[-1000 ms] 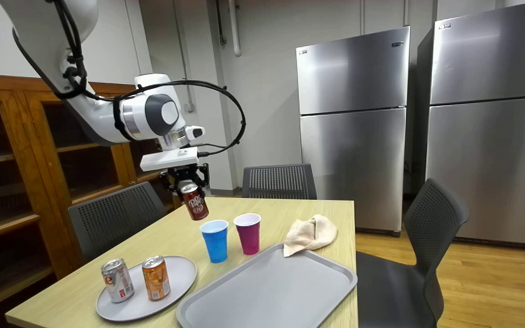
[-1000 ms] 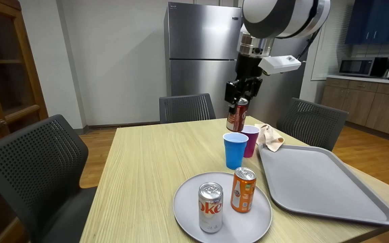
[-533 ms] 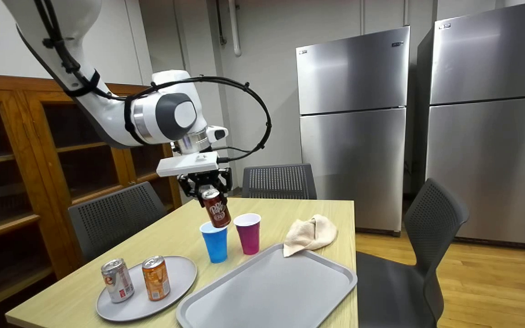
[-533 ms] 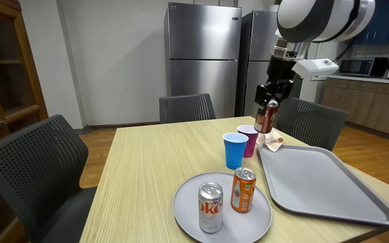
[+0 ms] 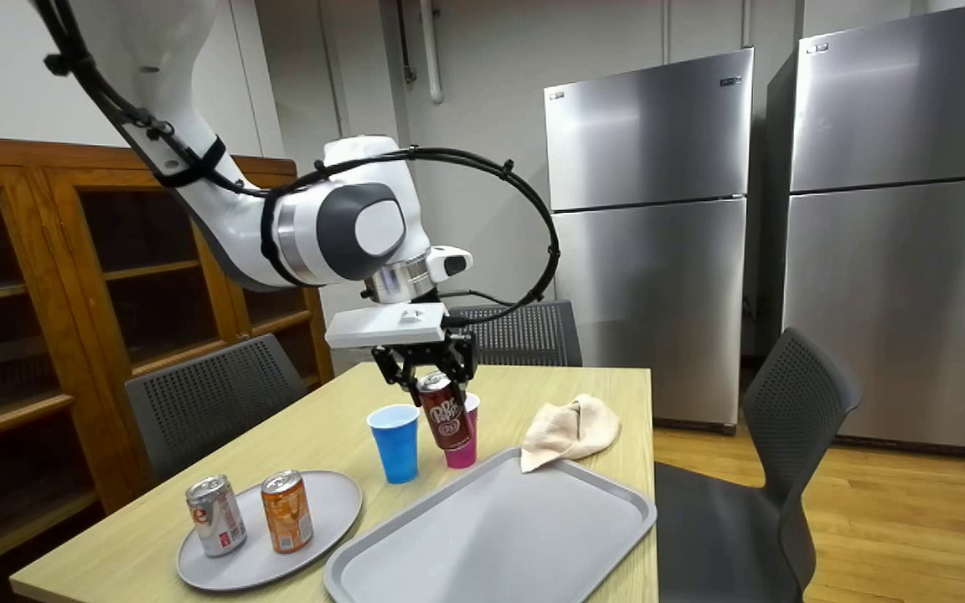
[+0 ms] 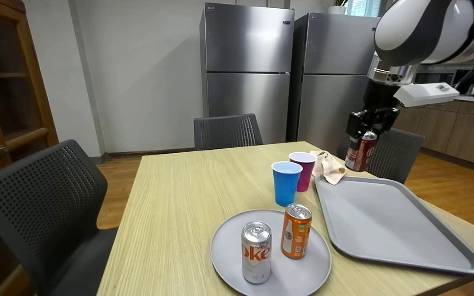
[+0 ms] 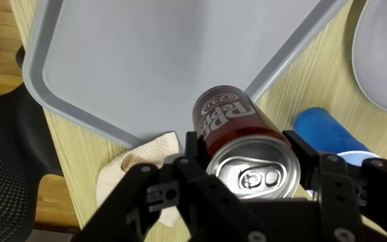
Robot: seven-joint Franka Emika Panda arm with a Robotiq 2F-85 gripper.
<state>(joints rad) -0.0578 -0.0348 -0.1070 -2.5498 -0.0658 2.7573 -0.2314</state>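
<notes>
Because the fingers (image 7: 302, 149) pinch the red can (image 7: 228, 122) near its top, a knock of its base against the tray (image 7: 123, 60) could twist it loose.

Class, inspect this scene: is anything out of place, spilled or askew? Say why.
The cloth: it lies crumpled, one corner over the edge of the gray tray, so looks untidy. The Dr Pepper can tilts in the gripper. No spill shows.

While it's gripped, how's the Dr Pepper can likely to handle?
The Dr Pepper can may slip: it's smooth-sided, held by the gripper near its lid. Probably heavy for its size: that lid looks unopened. Could tip if set down at its present tilt.
</notes>
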